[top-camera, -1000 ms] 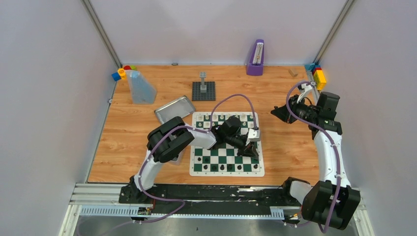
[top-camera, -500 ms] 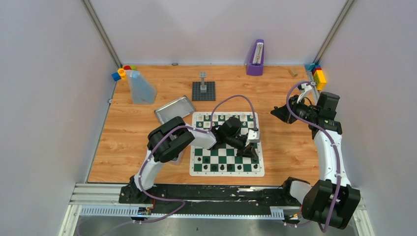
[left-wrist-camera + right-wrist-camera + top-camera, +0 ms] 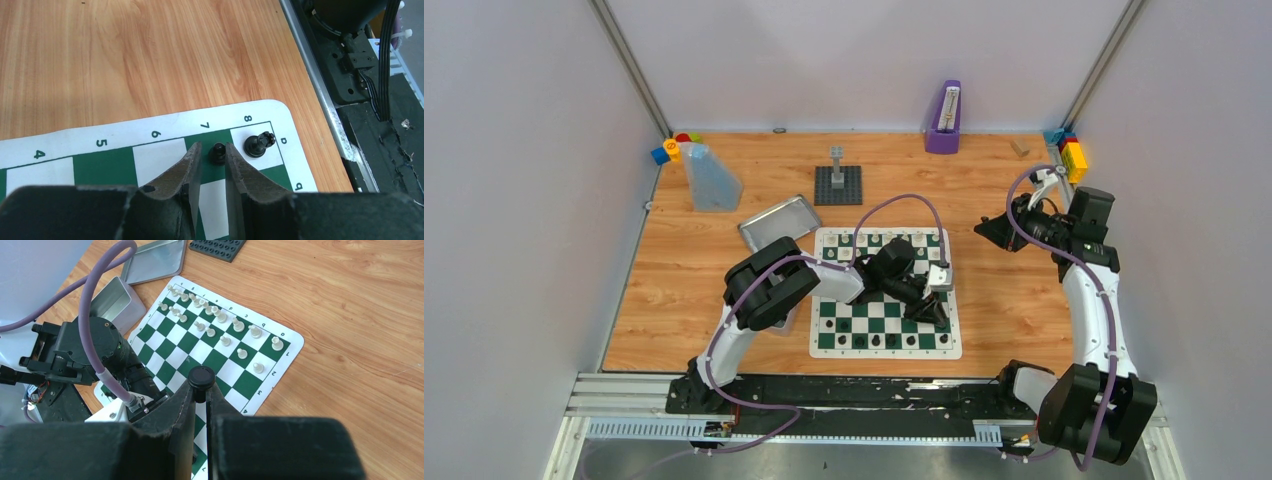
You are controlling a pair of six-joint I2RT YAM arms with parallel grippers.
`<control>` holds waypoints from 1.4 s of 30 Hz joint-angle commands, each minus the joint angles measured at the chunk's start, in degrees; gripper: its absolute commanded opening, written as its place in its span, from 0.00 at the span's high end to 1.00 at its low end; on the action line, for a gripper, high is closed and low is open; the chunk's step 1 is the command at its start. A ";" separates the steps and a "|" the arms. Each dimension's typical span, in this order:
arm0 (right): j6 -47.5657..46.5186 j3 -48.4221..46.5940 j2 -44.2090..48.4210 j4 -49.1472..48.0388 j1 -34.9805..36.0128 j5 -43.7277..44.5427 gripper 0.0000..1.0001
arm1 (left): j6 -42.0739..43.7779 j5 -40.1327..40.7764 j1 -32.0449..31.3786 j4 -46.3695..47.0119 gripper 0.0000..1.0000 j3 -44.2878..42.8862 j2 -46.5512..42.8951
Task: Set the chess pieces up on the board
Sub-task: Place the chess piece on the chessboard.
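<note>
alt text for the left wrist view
The left arm's fingers, slightly parted, straddle a black pawn standing near a corner of the board. Another black piece stands on the corner square beside it; wood table lies beyond.

Board [image 3: 884,353]: thin green-and-white checked mat with a white border, flat on the wooden table [image 3: 694,290].
White pieces [image 3: 220,317]: cream, upright, crowded on the two far rows.
Black row [image 3: 879,341]: small dark figures standing along the near edge.
Black pawn [image 3: 218,152]: upright on a green square by the 7, between the slightly parted tips of the left gripper [image 3: 212,152].
Corner black piece [image 3: 257,145]: upright on the white square by the 8.
Held black piece [image 3: 201,377]: pinched in the right gripper [image 3: 200,395], off the board.
</note>
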State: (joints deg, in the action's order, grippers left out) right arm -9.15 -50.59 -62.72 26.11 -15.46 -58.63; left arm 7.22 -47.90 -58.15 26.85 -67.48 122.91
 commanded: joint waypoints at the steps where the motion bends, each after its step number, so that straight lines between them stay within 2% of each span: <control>1: -1.31 0.05 -0.72 -0.62 -0.25 -1.58 1.00 | 2.21 0.10 -0.37 -0.29 0.68 -1.86 -1.54; 16: -2.08 -0.04 -1.61 -0.34 -0.24 -1.16 1.00 | 4.67 1.13 -0.51 -5.08 0.58 -2.43 -3.75; 27: -2.44 -0.27 -1.97 0.14 -0.27 -1.06 1.00 | 7.84 2.30 -0.56 -10.83 0.49 -2.00 -8.84; 33: -3.57 -1.62 -1.09 2.07 -0.18 -1.54 1.00 | 11.39 5.79 -0.37 -19.57 0.48 -1.86 -15.21; 42: -9.78 -1.70 2.79 7.14 2.61 -1.71 1.00 | 15.48 18.57 0.95 -37.15 0.46 -3.53 -27.37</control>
State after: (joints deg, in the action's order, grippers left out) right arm -13.93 -50.63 -62.87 31.35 -14.81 -58.65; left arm 19.73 -35.75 -58.04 -1.48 -68.12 101.10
